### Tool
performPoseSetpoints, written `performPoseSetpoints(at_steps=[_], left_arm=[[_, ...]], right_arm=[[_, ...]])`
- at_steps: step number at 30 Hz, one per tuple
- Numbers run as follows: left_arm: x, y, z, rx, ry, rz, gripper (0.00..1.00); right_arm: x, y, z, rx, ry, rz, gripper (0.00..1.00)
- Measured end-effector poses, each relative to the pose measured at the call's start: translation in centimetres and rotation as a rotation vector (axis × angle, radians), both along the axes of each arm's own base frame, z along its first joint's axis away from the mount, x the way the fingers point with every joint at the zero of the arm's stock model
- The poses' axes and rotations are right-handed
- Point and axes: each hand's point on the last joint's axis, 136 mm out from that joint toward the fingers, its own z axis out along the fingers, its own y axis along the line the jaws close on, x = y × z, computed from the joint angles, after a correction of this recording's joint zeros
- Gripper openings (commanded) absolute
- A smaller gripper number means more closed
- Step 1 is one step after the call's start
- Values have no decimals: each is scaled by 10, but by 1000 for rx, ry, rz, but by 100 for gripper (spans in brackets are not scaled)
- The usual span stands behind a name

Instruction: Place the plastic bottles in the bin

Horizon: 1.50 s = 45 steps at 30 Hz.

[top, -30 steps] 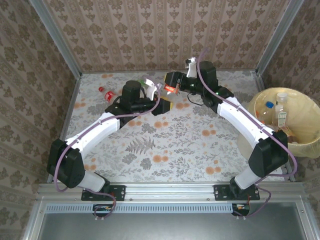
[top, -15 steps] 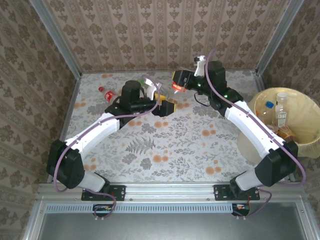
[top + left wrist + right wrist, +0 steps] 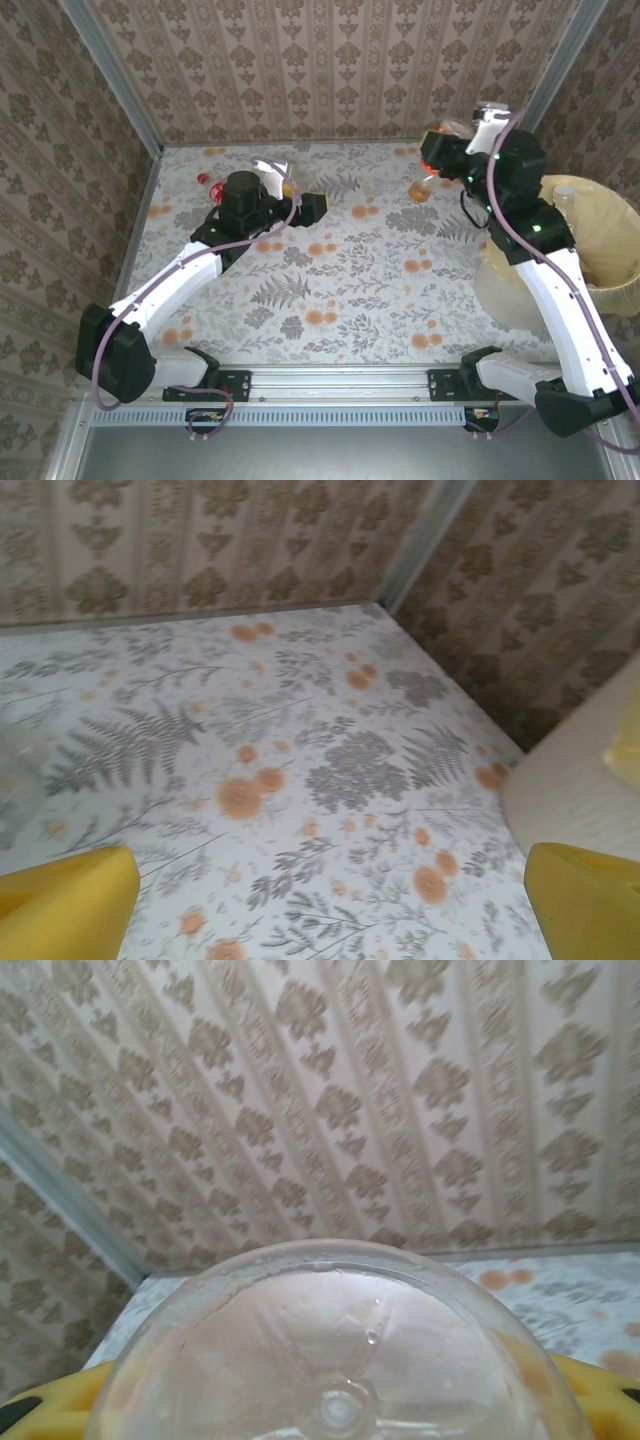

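Overhead and wrist views of the two-arm rig. The left gripper [image 3: 316, 206] reaches over the middle of the floral table [image 3: 350, 290]; in its wrist view [image 3: 330, 905] we see the two yellow fingertips [image 3: 65, 905] at opposite lower corners, the jaws wide apart with bare tabletop between them. The right gripper [image 3: 436, 160] is raised near the far right corner, beside the patterned wall [image 3: 330, 70]; its jaws are clamped on a clear plastic bottle [image 3: 443, 132]. In the right wrist view [image 3: 340, 1405] the round clear base of that held bottle [image 3: 335, 1330] faces the camera, with a yellow finger [image 3: 40, 1405] showing at each lower corner. The bin [image 3: 612, 215], lined with a pale yellow bag, stands off the right edge of the table, just beside the right arm; we see at least one white-capped bottle [image 3: 565, 193] standing inside it. The bin's pale side [image 3: 570, 800] also appears at the right edge of the left wrist view. One red-capped bottle [image 3: 207, 181] lies on the table near the far left corner, just beyond the left arm.
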Motion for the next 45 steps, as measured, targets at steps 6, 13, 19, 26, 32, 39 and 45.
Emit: performPoseSetpoints(at_steps=[6, 13, 19, 26, 32, 39, 45], left_arm=[[14, 20, -12, -3, 42, 105, 100], [22, 31, -13, -23, 68, 163, 100], [23, 33, -14, -25, 71, 180, 100], [26, 37, -14, -20, 68, 205, 100], [29, 36, -23, -7, 86, 210, 100], [34, 33, -35, 11, 124, 213, 100], [37, 31, -22, -5, 107, 213, 100]], right_arm=[[-19, -68, 18, -70, 8, -234, 40], [-47, -130, 21, -140, 40, -448, 39], [-64, -169, 7, -229, 141, -603, 38], [-77, -198, -21, -355, 306, -725, 39], [-94, -232, -39, -501, 471, -870, 40], [-124, -277, -73, -584, 668, -1007, 41], [-130, -295, -120, -663, 868, -966, 74]])
